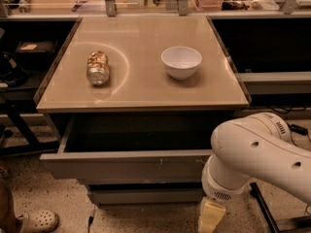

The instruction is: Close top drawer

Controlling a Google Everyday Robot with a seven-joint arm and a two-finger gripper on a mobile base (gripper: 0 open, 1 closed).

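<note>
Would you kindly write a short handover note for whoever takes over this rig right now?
The gripper hangs low by the floor, below the right end of the top drawer front.
The top drawer is partly open, its front standing out past the countertop edge.
On the countertop: a can on its side, a white bowl upright.
Not closed yet; left: push the drawer fully in.
</note>
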